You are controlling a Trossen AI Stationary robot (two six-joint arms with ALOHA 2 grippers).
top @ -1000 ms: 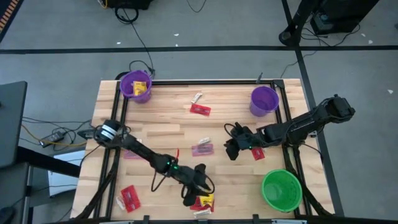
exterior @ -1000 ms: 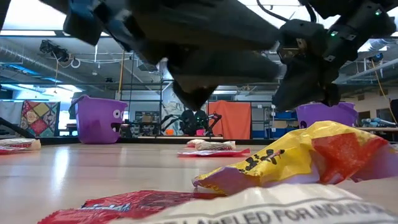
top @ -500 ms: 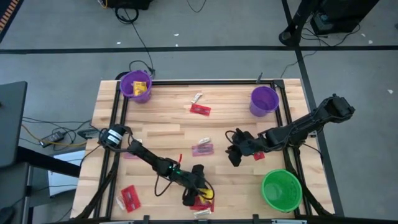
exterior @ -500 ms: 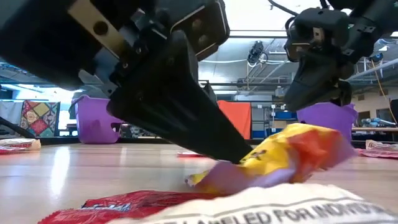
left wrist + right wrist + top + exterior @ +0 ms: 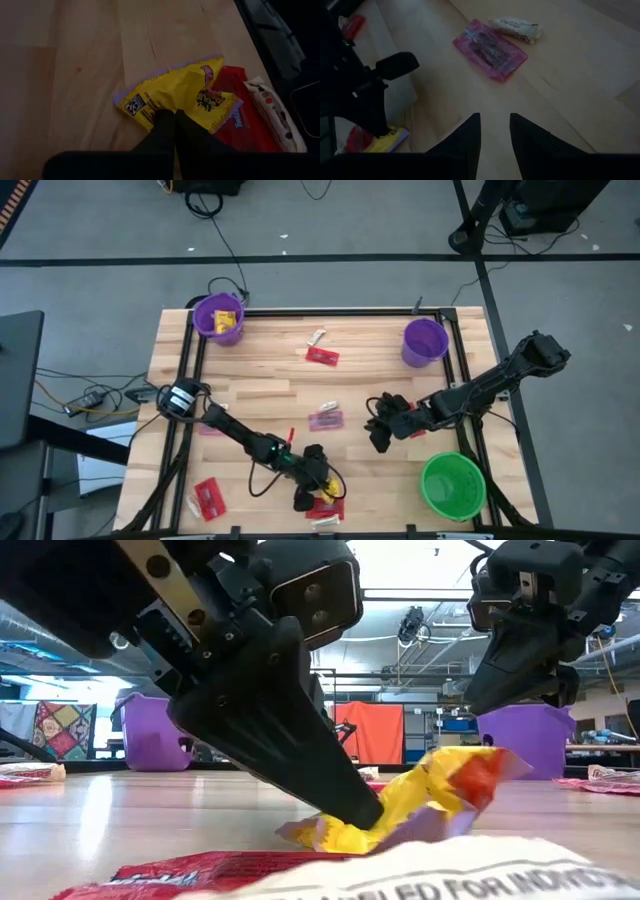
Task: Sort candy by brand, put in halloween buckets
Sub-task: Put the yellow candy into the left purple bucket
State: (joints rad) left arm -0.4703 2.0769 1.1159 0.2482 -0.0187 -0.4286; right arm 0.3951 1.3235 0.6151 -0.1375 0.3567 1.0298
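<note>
Around the pink candy [image 5: 326, 421], bare table [image 5: 260, 370] is lying open toward the far purple buckets [image 5: 424, 341]. The right gripper [image 5: 381, 436] is hanging just beside it; the left gripper [image 5: 313, 498] is crowding the near edge.

Two slim dark arms, each jointed; the left arm [image 5: 235, 432] bears a white band, small green light and looping black cable.

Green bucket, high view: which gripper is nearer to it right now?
The right. The right gripper hovers over bare table just up-left of the green bucket, fingers open. The left gripper is farther across the front edge, shut on a yellow candy.
</note>
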